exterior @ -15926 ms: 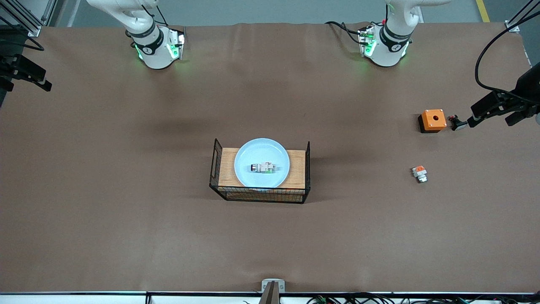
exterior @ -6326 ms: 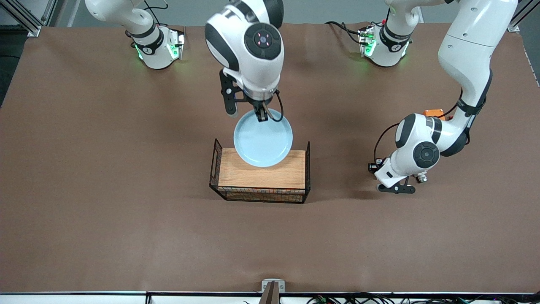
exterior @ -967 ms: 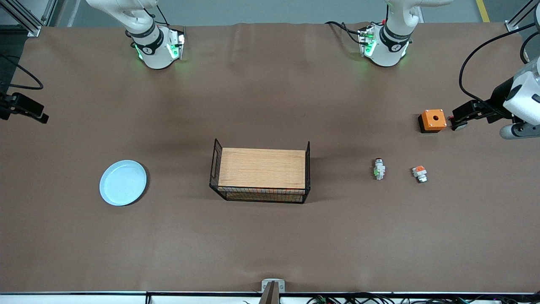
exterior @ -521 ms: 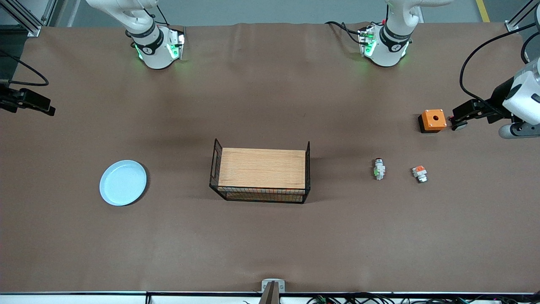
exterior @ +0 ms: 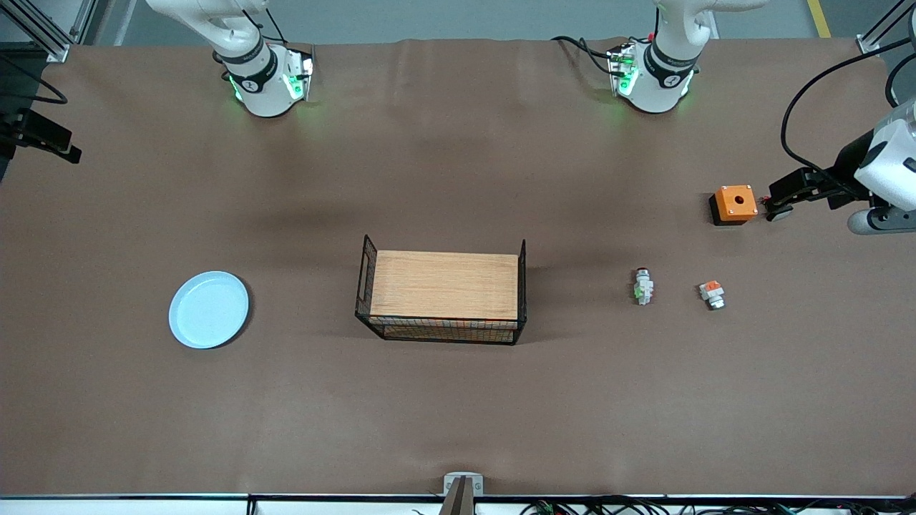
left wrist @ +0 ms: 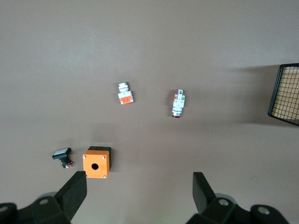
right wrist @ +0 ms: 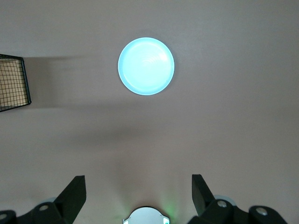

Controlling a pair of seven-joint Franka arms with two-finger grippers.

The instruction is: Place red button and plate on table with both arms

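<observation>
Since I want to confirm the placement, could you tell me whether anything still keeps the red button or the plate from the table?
Nothing visible does: the red button and the plate already lie directly on the table, apart from the rack.

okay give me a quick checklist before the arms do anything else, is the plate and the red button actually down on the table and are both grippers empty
1. Plate flat on the table, toward the right arm's end, off the wire rack: ok.
2. Red button lying on the table between the rack and the small white block with an orange top, touching neither: ok.
3. Left gripper open and empty, high over the button parts: ok.
4. Right gripper open and empty, high over the table near the plate: ok.
5. Rack top bare: ok.
6. Orange box and the black-bodied button beside it lie apart from the red button: ok.
</observation>
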